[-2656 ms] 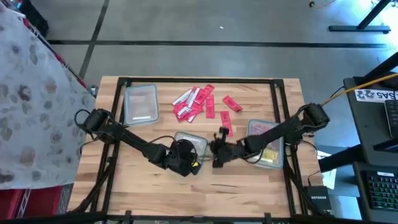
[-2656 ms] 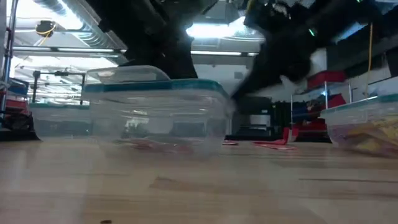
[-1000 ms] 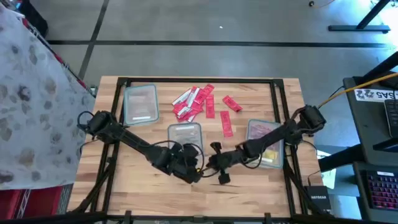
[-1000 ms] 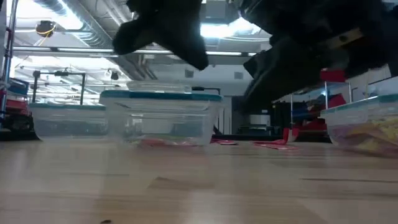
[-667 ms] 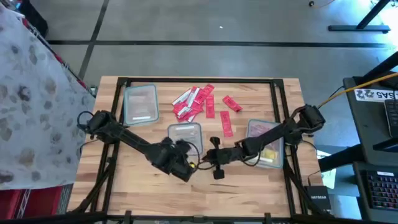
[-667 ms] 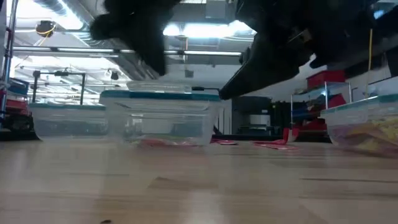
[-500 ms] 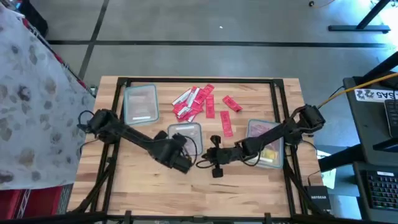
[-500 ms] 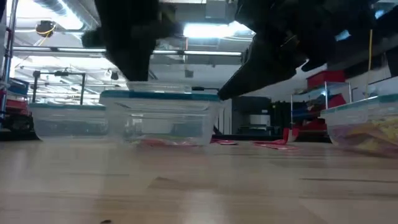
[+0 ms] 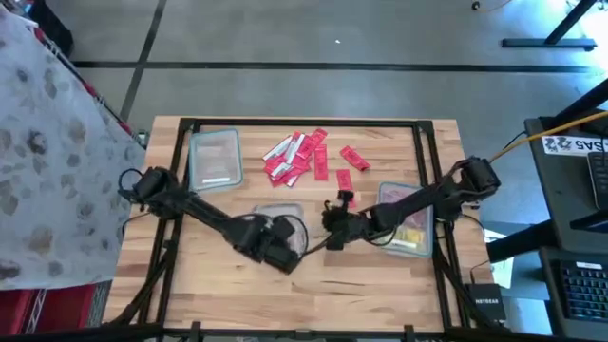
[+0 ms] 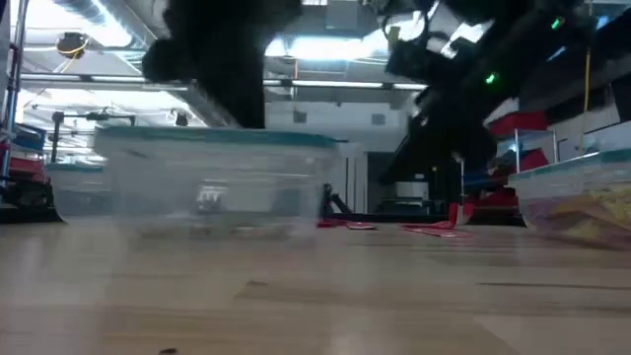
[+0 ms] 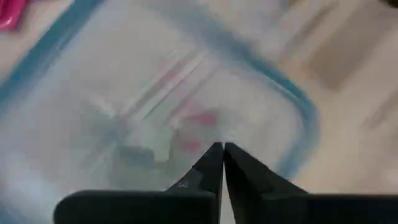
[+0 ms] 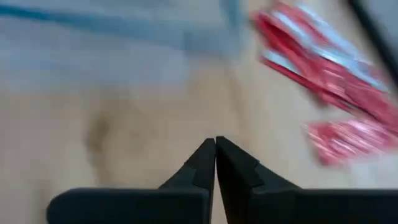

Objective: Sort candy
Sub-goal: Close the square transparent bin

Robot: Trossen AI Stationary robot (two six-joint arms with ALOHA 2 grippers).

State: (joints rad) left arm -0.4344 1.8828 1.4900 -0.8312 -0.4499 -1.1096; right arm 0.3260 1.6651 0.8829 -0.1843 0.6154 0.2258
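Red candy [image 9: 299, 157] lies in a heap at the table's far middle, with single red pieces [image 9: 353, 158] to its right. A clear tub with a teal rim [image 9: 275, 211] stands at mid-table holding a few pieces. My left gripper [image 11: 222, 150] is shut and points down onto this tub [image 11: 186, 99]. My right gripper [image 12: 215, 144] is shut over bare wood to the right of the tub, with red candy [image 12: 323, 68] beyond it, and touches nothing. My left gripper comes at the teal-rimmed tub from above, its shut fingertips [image 11: 211, 158] on the tub's top [image 11: 205, 127] toward one corner. The picture is blurred, and the exact spot of touch does not show. The tub stands upright with its base on the table [image 10: 222, 187].
A second clear tub [image 9: 215, 159] stands at the far left. A third [image 9: 410, 226] with yellow and red pieces stands at the right, under my right arm. A black frame [image 9: 304, 122] runs around the tabletop. Bare wood lies along the near edge [image 9: 313, 285].
My left gripper has gone from the near side up over the middle tub. The tub has then slid toward the table's near edge and a little left, staying upright. My right gripper has moved toward the far edge, closer to the single red pieces.
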